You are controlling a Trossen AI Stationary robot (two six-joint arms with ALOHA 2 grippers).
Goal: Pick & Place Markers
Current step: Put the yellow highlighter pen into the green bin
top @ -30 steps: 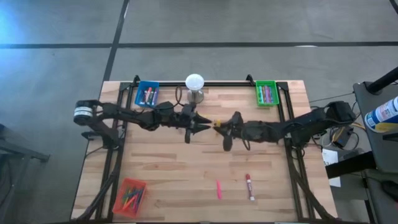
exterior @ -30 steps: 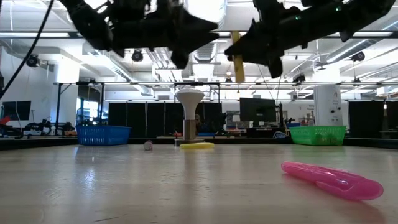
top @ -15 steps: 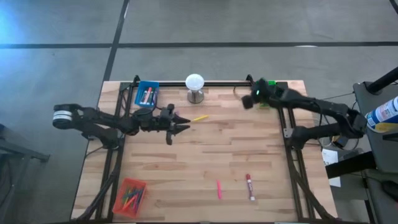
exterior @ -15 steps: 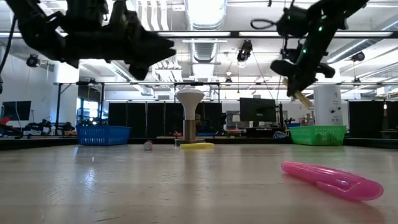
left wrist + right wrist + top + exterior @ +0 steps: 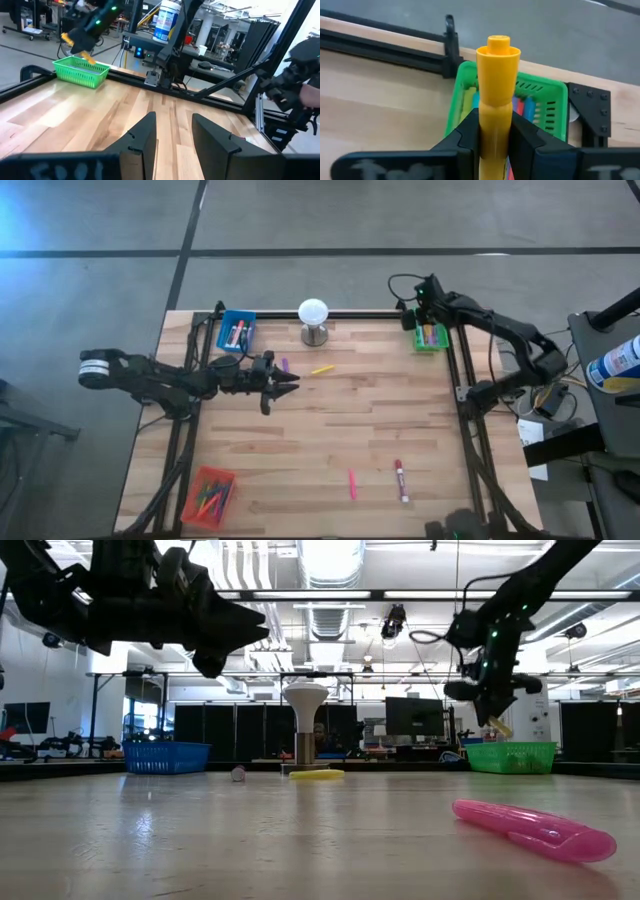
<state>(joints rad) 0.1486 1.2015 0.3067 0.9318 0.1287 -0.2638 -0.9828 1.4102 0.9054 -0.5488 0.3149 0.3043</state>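
Observation:
My right gripper hangs over the green tray at the table's far right, shut on a yellow marker. The marker's end pokes out just above the tray, which holds several markers. Left of the table's middle, my left gripper is held level and open, with nothing between its fingers. On the wood lie loose markers: a yellow one, a purple one, a pink one and a red one. My right gripper pinches the yellow marker's barrel between its two fingers. The marker lies across the fingers, and its stepped end sticks out to one side of them. The fingers slant down from above. The marker is lifted clear, over the green tray.
A white ball on a metal stand is at the far middle. A blue tray sits at the far left and a red tray with several markers at the near left corner. Black rails run along the table's edges.
My right gripper has swung from the table's middle to the far right, over the green tray, tipping downward with the yellow marker still in its fingers. My left gripper has drawn back toward the table's left edge and sunk a little, staying open.

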